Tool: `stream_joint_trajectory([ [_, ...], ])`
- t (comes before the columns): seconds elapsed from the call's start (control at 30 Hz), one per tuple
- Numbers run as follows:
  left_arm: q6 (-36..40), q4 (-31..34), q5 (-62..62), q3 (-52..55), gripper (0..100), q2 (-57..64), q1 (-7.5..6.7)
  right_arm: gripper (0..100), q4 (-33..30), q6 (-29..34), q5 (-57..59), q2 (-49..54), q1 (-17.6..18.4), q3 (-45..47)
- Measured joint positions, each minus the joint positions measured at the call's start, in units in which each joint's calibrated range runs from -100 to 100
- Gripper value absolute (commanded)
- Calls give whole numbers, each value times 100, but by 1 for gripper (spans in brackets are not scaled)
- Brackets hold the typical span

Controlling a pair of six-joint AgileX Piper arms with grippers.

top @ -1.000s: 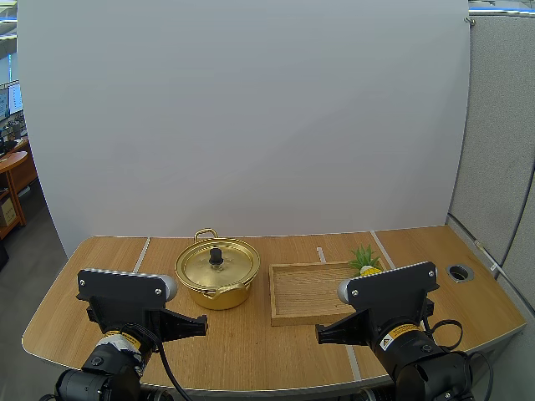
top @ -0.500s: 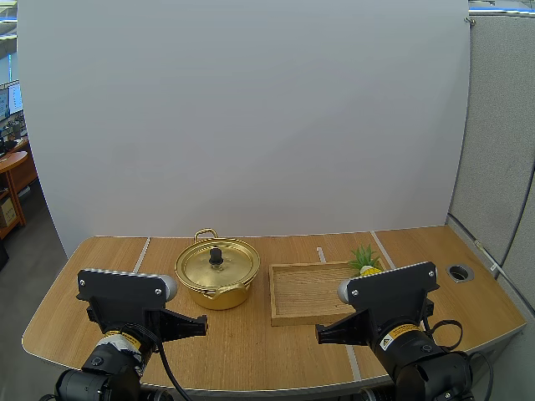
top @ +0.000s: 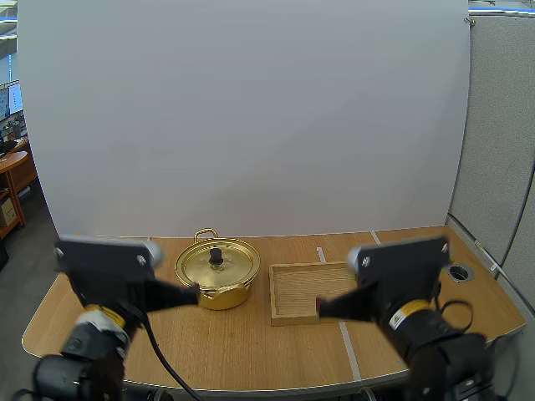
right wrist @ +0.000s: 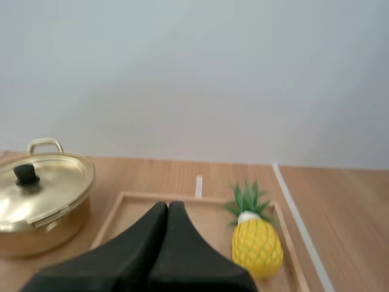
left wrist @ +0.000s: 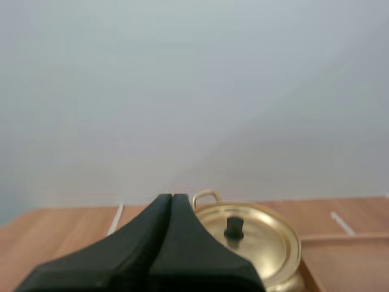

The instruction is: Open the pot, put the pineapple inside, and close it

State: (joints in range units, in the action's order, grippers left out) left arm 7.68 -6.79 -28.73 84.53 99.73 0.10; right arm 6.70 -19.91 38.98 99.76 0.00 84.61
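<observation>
Pineapple sits in the wooden tray, beside the pot with its lid on. Left claw and right claw are each pressed together, empty, above the table.

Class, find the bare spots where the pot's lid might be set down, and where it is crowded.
Bare table lies in front of the pot and tray; a strip runs behind the pot. The tray's half nearer the pot is free; the pineapple takes its other side. Pot and tray stand close together.
</observation>
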Motion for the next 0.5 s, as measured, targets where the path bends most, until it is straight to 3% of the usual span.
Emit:
stream_joint_trajectory([
  [0.17,0,13,-44,-1015,0,12,0,0,-133,0,1011,14,0,-1248],
  [0.27,0,25,-672,-1616,0,25,0,0,-170,0,1947,14,0,-1879],
  [0.5,0,47,-3824,-2729,0,27,0,0,-194,0,4272,24,0,-2968],
])
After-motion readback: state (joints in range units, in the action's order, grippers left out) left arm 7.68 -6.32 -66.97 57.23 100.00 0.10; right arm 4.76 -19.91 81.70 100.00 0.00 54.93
